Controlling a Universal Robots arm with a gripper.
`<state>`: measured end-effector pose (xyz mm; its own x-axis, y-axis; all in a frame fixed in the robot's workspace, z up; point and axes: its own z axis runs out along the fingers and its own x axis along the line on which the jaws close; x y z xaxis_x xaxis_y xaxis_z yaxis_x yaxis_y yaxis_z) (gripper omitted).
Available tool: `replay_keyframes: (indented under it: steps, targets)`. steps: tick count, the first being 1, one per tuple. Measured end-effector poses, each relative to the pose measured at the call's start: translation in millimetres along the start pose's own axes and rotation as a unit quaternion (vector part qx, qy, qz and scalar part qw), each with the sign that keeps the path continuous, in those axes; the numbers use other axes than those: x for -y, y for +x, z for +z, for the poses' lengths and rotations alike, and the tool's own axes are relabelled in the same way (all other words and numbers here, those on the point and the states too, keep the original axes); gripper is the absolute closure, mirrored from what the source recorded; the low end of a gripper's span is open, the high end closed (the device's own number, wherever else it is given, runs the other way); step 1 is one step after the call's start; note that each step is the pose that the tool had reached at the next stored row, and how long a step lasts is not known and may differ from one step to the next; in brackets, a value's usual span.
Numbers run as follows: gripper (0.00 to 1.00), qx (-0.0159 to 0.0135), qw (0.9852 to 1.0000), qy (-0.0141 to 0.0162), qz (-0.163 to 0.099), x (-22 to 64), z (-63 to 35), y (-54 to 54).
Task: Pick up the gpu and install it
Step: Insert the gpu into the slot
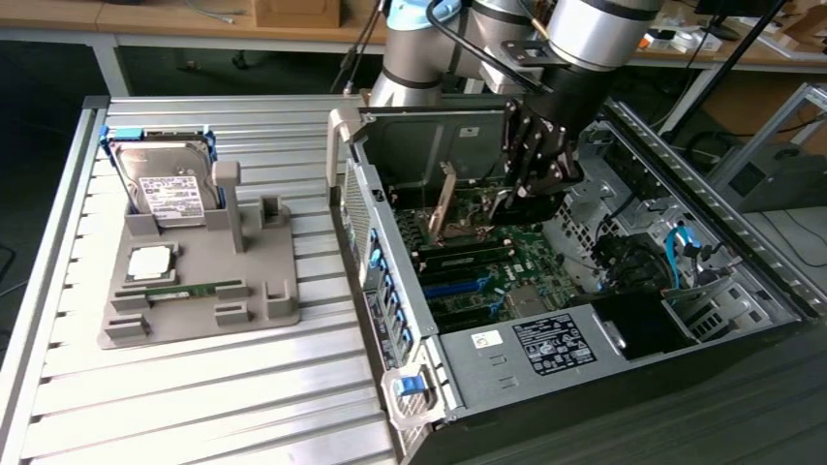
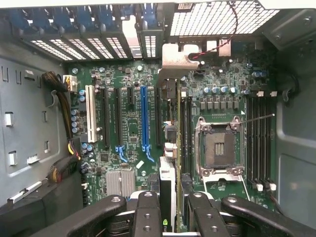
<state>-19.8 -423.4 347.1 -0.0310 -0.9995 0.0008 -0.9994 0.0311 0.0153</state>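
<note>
A slatted aluminium surface (image 1: 194, 387) takes up the near part of the exterior view's left, its ribs running across and catching an even, pale light from above; a raised metal rim (image 1: 52, 291) edges it on the exterior view's left; at the far side a long wooden bench (image 1: 142, 17) on white legs (image 1: 108, 68) runs across the room, with a cardboard box (image 1: 297, 12) and loose cables (image 1: 213, 12) on top; under the bench the floor (image 1: 39, 77) is dark; at the exterior view's far right stands a grey metal frame (image 1: 781, 136), a brown panel (image 1: 756, 107) just behind it
</note>
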Motion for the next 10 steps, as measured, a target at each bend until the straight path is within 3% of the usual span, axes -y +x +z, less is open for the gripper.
replay_keyframes:
  steps: [10]
  targets:
    - [0.73,0.0000,1.0000,0.0000,0.000,-4.6,5.4,1.8]
